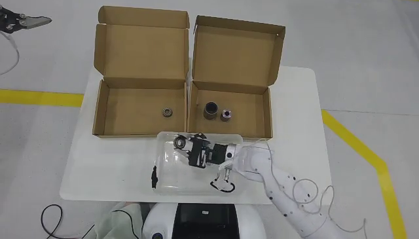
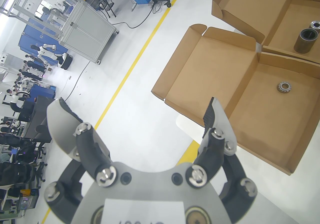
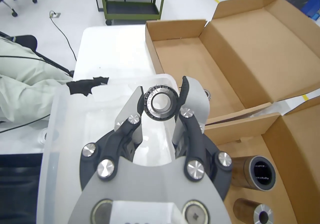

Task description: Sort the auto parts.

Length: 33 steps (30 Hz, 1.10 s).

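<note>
While my right gripper [image 3: 162, 89] is clamped on the bearing [image 3: 148, 104], the cardboard box [image 3: 200, 67] — holding a matching bearing [image 3: 207, 94] — lies just ahead, slightly aside.

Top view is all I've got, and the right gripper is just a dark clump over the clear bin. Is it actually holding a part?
Observer: Yes. The right wrist view shows the right gripper shut on a roller bearing, gripped on both sides, with its bore facing the camera.
Operator: That little ring in the left-hand box, is it the same kind?
Observer: It looks so. In the left wrist view, the second bearing on the floor of the left-hand box shows the same ring of rollers.
Operator: And the left gripper?
Observer: The left gripper is open and empty.
</note>
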### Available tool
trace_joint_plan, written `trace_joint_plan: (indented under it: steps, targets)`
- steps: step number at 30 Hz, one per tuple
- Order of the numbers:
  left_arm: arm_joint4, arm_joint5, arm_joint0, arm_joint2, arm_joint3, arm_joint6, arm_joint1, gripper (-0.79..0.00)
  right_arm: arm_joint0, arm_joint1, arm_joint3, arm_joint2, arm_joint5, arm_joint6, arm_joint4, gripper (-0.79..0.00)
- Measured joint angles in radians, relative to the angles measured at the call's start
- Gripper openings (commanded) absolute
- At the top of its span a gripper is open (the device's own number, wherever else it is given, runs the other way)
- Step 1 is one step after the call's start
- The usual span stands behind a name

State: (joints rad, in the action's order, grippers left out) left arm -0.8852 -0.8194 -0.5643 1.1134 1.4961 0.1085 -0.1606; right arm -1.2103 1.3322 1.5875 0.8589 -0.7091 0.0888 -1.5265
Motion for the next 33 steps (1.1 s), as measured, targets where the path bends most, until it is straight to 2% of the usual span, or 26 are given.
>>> trace_joint_plan:
  steps: [5, 13, 33]
  targets:
    - [0.0, 0.0, 0.0, 0.0, 0.0, 0.0, 0.0, 0.0, 0.002, -0.009, 0.029, 0.034, -0.022, 0.08, 0.021, -0.785]
    - [0.0, 0.0, 0.0, 0.0, 0.0, 0.0, 0.0, 0.0, 0.017, -0.017, 0.121, 0.068, -0.033, 0.1, 0.05, -0.785]
    - [0.0, 0.0, 0.0, 0.0, 0.0, 0.0, 0.0, 0.0, 0.052, -0.038, 0.392, 0.2, -0.02, -0.025, 0.14, -0.785]
